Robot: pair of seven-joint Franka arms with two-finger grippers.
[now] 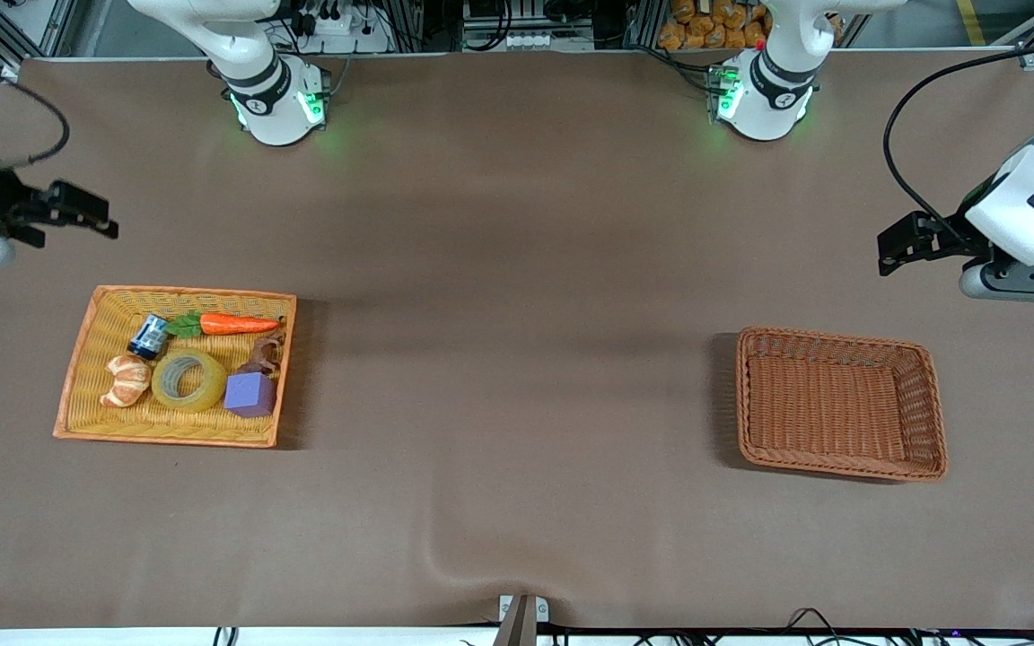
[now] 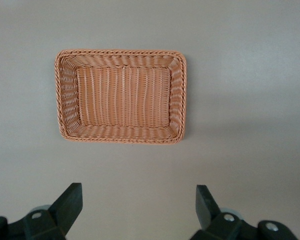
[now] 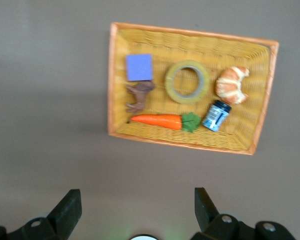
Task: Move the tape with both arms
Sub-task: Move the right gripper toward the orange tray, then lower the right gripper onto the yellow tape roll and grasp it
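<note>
**Yellow tape waits below the right gripper**

Black-fingered and spread wide, the right gripper (image 1: pixel 77 215) hangs at the frame's upper left edge. The tape (image 1: pixel 188 379) lies flat in the yellow basket (image 1: pixel 86 341), down-frame from it, between croissant (image 1: pixel 127 379) and purple cube (image 1: pixel 250 393). The left gripper (image 1: pixel 907 244), also spread, waits at the frame's right edge above the brown basket (image 1: pixel 930 395). The right arm is clearly nearer.

No text can be read anywhere; the small blue can (image 1: pixel 148 336) perhaps bears a label, but it is illegible.
</note>
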